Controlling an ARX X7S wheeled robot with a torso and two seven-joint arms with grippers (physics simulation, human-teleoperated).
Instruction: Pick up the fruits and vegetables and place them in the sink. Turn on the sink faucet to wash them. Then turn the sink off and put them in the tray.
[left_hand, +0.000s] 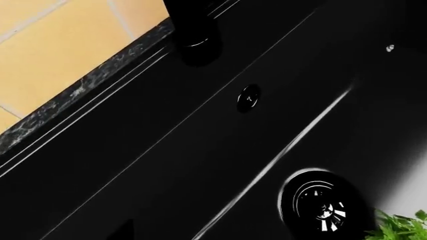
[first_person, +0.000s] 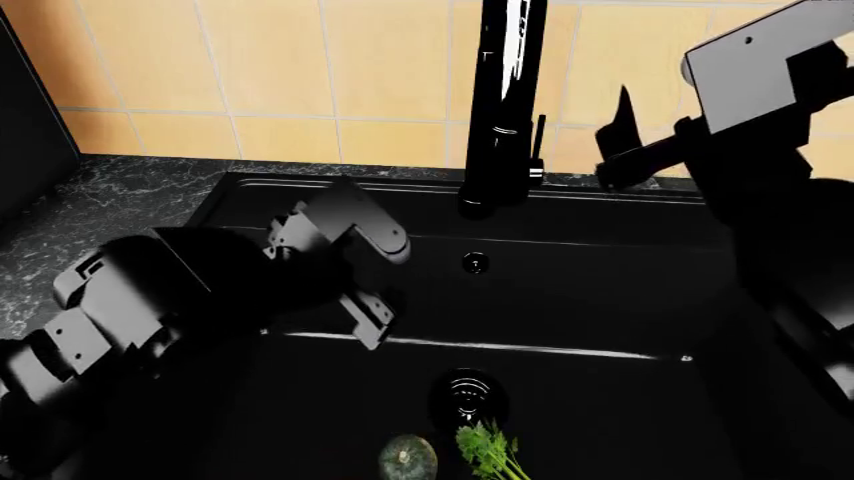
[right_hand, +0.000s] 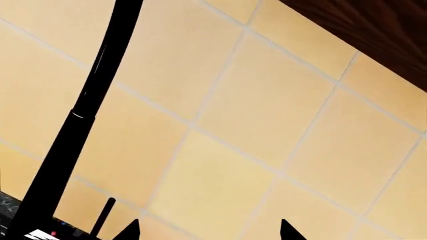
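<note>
Okay, so: squash (first_person: 408, 458) and celery (first_person: 489, 450) both down on the floor of the sink (first_person: 601, 300), near the lower edge of the head view. Lying just beside each other, squash on the left, celery leaves close to the round drain (first_person: 467, 395). Can't tell whether the two actually touch. Left wrist view catches only a bit of the celery (left_hand: 400, 227) next to the drain (left_hand: 323, 205).

Further up the sink's back wall, small overflow hole (first_person: 474, 263). Above that, on the rim, the tall black faucet (first_person: 505, 100) with its thin side lever (first_person: 538, 140) sticking up.

Left hand (first_person: 367, 322) hovering inside the sink, above the floor and well apart from both veggies, grasping nothing. Released or clenched? Honestly cannot tell, too dark.

Right hand (first_person: 617, 150) up high, just right of the faucet and near the lever, not touching either. Clearly released in the right wrist view: hand (right_hand: 208, 230) with both fingertips (right_hand: 130, 230) spread wide, nothing between them.

Around all that, dark marbled tabletop (first_person: 120, 210) and a yellow tiled wall (first_person: 267, 70) behind.
</note>
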